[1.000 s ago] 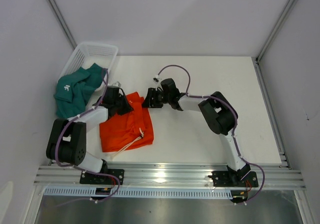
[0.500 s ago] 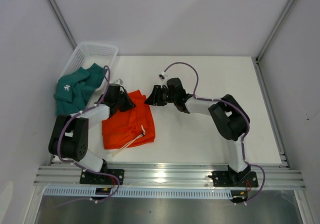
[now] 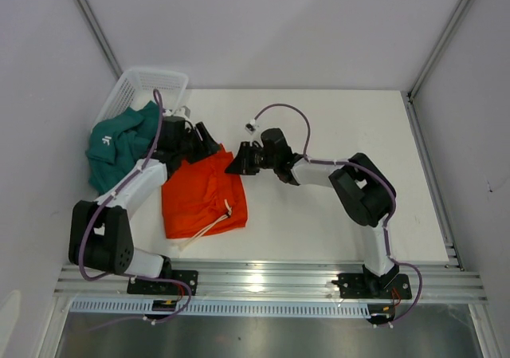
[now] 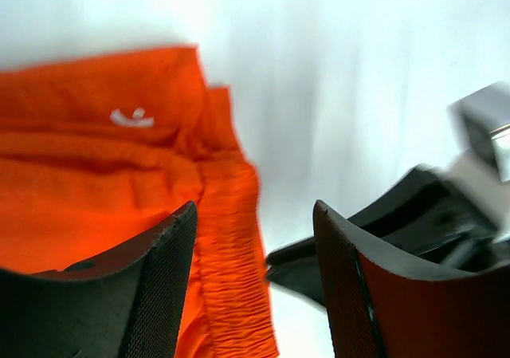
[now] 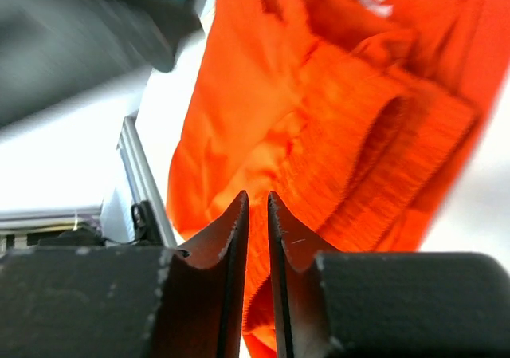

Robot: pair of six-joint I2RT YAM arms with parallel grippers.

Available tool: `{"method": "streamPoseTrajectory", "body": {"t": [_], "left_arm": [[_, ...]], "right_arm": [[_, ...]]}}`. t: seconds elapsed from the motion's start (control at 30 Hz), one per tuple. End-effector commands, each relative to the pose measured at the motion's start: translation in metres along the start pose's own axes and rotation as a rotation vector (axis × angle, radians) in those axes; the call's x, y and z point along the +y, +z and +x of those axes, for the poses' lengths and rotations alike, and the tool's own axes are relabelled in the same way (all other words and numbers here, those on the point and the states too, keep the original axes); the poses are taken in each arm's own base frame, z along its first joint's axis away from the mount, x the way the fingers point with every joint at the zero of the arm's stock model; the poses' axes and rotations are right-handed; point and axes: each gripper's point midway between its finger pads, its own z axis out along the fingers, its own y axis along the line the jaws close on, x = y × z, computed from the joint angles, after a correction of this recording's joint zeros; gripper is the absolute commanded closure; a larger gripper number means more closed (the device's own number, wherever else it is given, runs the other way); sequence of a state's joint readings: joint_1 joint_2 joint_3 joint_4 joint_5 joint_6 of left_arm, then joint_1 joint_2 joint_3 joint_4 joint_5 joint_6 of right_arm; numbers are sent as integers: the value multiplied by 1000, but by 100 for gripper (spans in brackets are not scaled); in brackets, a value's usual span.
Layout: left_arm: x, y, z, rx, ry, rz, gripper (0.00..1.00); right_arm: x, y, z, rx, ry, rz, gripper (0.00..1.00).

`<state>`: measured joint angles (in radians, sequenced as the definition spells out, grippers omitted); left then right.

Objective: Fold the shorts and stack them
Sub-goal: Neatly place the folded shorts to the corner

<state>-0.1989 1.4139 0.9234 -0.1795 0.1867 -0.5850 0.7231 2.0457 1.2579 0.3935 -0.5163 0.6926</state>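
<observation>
Your overhead view looks down from behind; both wrist views sit close — all share the orange shorts (image 3: 201, 202).

Orange shorts (image 3: 203, 198) lie loosely folded, white drawstring (image 3: 225, 211) showing. Dark teal shorts (image 3: 119, 143) sit crumpled to their left.

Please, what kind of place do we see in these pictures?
Most likely a robot test booth, not a home: a white table closed in by plain walls, a left arm and a right arm bolted to a metal rail, and orange shorts laid out for folding practice.
</observation>
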Motion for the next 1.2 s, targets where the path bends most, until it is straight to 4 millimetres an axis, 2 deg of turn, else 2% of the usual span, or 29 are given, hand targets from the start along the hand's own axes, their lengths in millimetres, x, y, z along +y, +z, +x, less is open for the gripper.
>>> {"method": "streamPoseTrajectory", "body": {"t": [0.0, 0.03, 0.13, 0.27, 0.33, 0.47, 0.57, 0.7, 0.87, 0.97, 1.17], "left_arm": [[-17, -16, -26, -44, 7, 28, 38], [-20, -15, -25, -31, 7, 46, 39], [-27, -4, -21, 18, 4, 87, 47], [-31, 15, -5, 95, -10, 148, 69], [-29, 25, 6, 130, -15, 165, 76], [-30, 35, 23, 181, -21, 208, 93], [-31, 42, 30, 205, -18, 221, 100], [-23, 56, 41, 233, -23, 199, 100], [-7, 76, 56, 267, -32, 159, 100], [4, 86, 60, 266, -29, 128, 100], [10, 100, 60, 239, -25, 118, 100]], "right_arm": [[34, -4, 6, 15, -25, -93, 83], [44, -5, 11, 23, -30, -105, 83], [48, -8, 27, 41, -1, -118, 85], [47, -9, 49, 79, 68, -167, 87], [49, -13, 60, 97, 99, -199, 88], [54, -17, 68, 115, 115, -221, 90], [50, -16, 77, 136, 130, -211, 91], [33, -13, 83, 144, 168, -170, 95], [3, -9, 100, 175, 244, -96, 100], [-16, -11, 115, 189, 267, -27, 100], [-42, -11, 121, 190, 296, 82, 100]]}}
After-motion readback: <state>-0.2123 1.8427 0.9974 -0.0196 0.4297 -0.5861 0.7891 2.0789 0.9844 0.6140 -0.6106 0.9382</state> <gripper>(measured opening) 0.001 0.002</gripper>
